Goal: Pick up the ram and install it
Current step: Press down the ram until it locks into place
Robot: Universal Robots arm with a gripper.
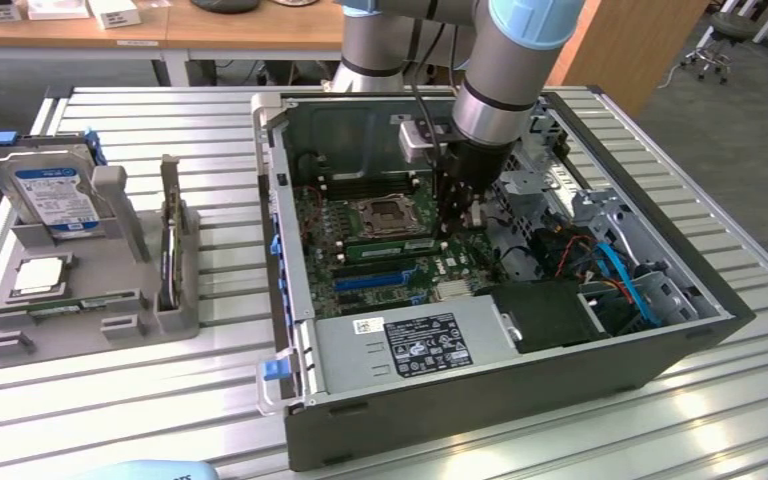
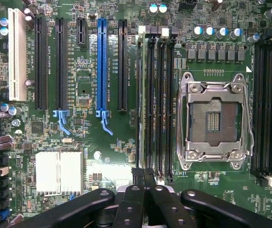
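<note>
The ram (image 1: pixel 387 239) is a thin green stick standing on edge in a memory slot beside the empty processor socket (image 1: pixel 387 212) of the motherboard, inside the open computer case. My gripper (image 1: pixel 454 232) reaches down into the case at the end of the stick nearer the exterior view's right. In the wrist view the ram (image 2: pixel 142 104) shows edge-on in the slot furthest from the socket (image 2: pixel 215 121). My gripper (image 2: pixel 143 176) is shut, its two black fingers pressed together in line with that slot. I cannot tell whether the fingertips touch the stick.
The case walls (image 1: pixel 275 200) ring the motherboard; a power supply (image 1: pixel 404 345) and blue cables (image 1: pixel 624 280) crowd the near side. On the exterior view's left a grey holder (image 1: pixel 157 320) carries a hard drive (image 1: pixel 53 195), a square silver chip (image 1: pixel 40 275) and another green strip (image 1: pixel 77 305).
</note>
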